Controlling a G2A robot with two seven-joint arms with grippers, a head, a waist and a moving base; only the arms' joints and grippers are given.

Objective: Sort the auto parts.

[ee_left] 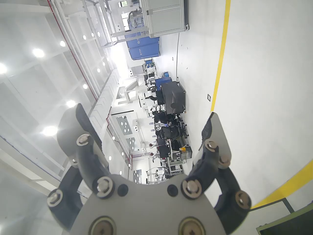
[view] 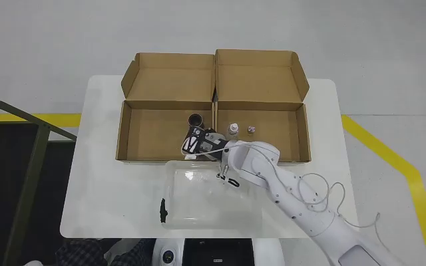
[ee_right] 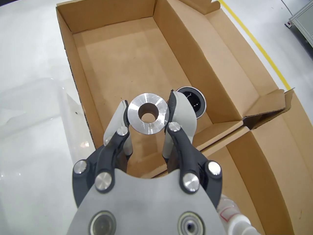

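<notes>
So the white table [view: 100,166] is carrying two open cardboard boxes side by side at the far side, flaps folded back. The left box [view: 150,133] and the right box [view: 279,136] are touching along their shared wall. A clear plastic tray [view: 200,199] is sitting right in front of them, nearer the robot.

The right arm is stretching across the tray, and the right gripper [view: 200,141] is hanging over the right end of the left box [ee_right: 117,57], near its front wall. It's clamping a shiny metal ring [ee_right: 135,110] between its fingers, flat face toward the wrist cam, up off the box floor.

The left gripper [ee_left: 146,112] is pointing away at the hall with its fingers spread wide, gripping nothing.

A black cylindrical bearing [ee_right: 194,99] is lying on the floor of the left box, just beyond the held ring. Two small pale parts [view: 233,128] [view: 251,130] are sitting close together in the right box near its left end. A little black piece [view: 162,211] is lying at the tray's left edge.
</notes>
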